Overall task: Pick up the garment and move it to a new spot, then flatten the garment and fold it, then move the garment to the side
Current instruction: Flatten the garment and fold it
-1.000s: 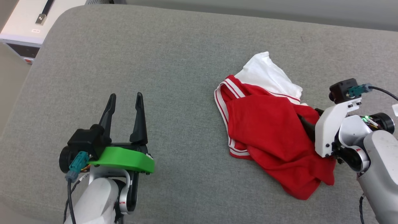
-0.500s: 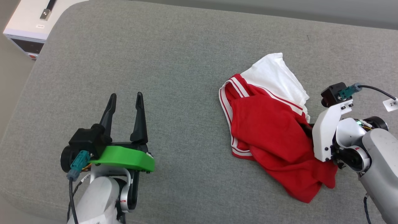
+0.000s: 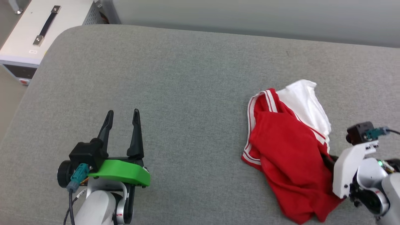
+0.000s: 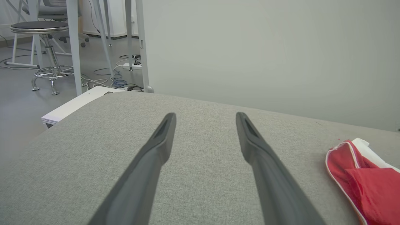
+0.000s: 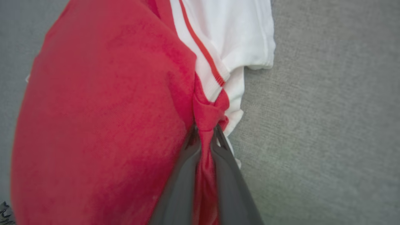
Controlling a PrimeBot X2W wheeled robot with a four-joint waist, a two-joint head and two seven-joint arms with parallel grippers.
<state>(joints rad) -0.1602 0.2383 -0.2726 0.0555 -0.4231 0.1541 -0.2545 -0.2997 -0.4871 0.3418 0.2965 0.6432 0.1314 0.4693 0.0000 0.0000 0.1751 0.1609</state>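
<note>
Open grey cushion between left claw and crumpled garment.

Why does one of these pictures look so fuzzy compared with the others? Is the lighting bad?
Right wrist view: the garment sits very close, so it and the right gripper look soft. Left wrist view: the left gripper blurs toward the bottom edge; the cushion beyond is sharper. Head view: crisp, evenly lit, faint shadows, no glare.

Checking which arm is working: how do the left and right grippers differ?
The left gripper stands open; the right gripper is shut. The left gripper holds nothing; the right gripper pinches a red fold of the garment. Both have two long dark fingers over the grey cushion.
</note>
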